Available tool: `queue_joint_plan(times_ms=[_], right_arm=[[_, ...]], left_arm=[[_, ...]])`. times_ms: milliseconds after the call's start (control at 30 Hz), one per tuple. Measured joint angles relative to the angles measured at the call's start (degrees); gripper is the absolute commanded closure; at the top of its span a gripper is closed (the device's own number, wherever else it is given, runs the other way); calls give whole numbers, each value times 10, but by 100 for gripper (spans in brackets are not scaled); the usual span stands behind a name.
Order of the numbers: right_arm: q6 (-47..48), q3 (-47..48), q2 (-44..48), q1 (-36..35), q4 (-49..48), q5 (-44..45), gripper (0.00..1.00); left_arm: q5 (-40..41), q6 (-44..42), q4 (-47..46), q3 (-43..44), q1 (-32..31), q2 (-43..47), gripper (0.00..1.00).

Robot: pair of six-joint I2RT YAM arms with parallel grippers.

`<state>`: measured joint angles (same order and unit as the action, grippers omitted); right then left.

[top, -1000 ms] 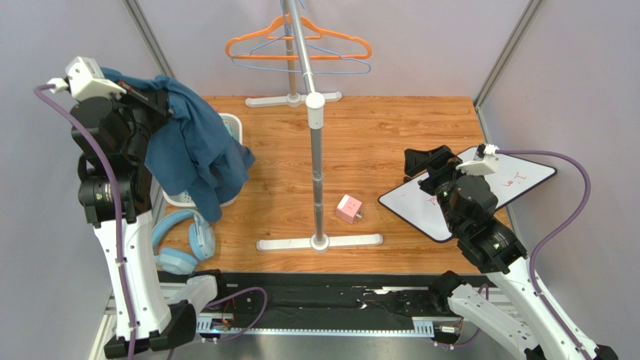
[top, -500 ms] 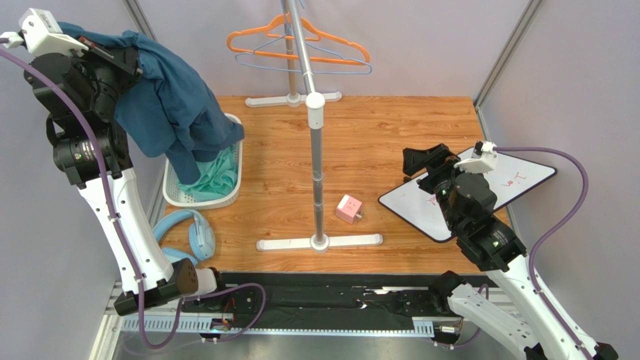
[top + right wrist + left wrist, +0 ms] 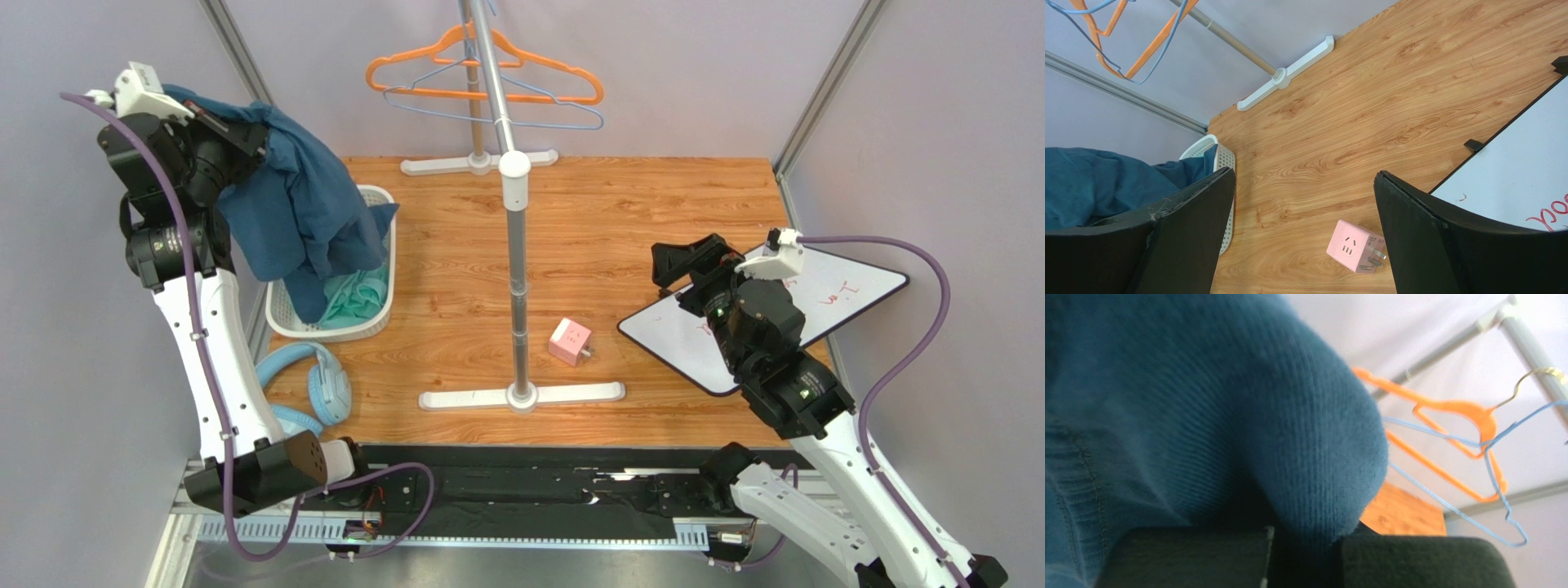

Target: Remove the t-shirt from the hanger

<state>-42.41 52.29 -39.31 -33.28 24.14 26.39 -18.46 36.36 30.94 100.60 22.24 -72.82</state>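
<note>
Lowered t-shirt [image 3: 301, 214] from earlier higher lift; clenched in left fingers [image 3: 1413, 563], dangling just above basket [image 3: 374, 321]. Already off hanger [image 3: 429, 93], so drop-off step. Next: lower into basket, unclench. Right fingers [image 3: 1186, 233] spread, empty, well right of basket.

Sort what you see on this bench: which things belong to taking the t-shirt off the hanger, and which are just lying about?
Part of the job:
blue t-shirt
left gripper, shut on it
orange hanger
blue hanger
clothes rack
white basket

Lying about:
headphones
pink plug cube
whiteboard
right gripper, open, holding nothing
</note>
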Motion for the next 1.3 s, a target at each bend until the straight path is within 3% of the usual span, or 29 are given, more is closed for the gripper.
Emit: queue_joint_plan(times_ms=[267,533,733,967,1100,1300], right_arm=[[-13,0,-7,0,0,-10,11],[-19,-4,-23,0,-2,-21,11],[-21,-5,-26,0,-2,-28,11],[-21,-5,-26,0,-2,-29,11],[-21,-5,-27,0,-2,-30,11],[-21,-5,-27,0,-2,-30,11]], left_arm=[[-65,-8,-31,-138,-29,-34,100],[46,-37,-32,-296,-38,41,100],[123,-35,-27,-297,32,92,100],[198,-51,-16,-253,44,120,100],[178,-57,-24,-251,44,111,100],[79,-65,-47,-252,22,41,100]])
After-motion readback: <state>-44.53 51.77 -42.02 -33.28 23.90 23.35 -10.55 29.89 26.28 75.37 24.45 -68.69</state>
